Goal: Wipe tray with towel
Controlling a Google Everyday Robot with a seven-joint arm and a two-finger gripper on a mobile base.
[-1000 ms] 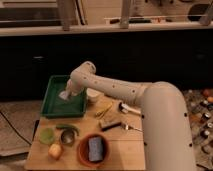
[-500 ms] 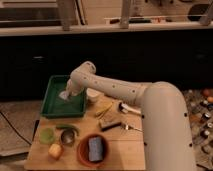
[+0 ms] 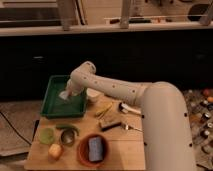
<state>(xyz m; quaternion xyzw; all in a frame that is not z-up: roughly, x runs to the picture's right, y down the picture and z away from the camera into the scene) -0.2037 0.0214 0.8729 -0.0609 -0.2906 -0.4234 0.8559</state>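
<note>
The green tray lies at the back left of the wooden table. Inside it, near its middle, sits the whitish towel. My gripper reaches down into the tray from the right, right at the towel, with the white arm arching over the table behind it. The arm's end hides most of the gripper.
A reddish-brown bowl holding a dark blue-grey sponge sits at the table's front. A green cup, a small tin, a yellow fruit, a white cup, a yellow utensil and metal tools lie around.
The gripper and towel have not shifted within the tray; little differs.
</note>
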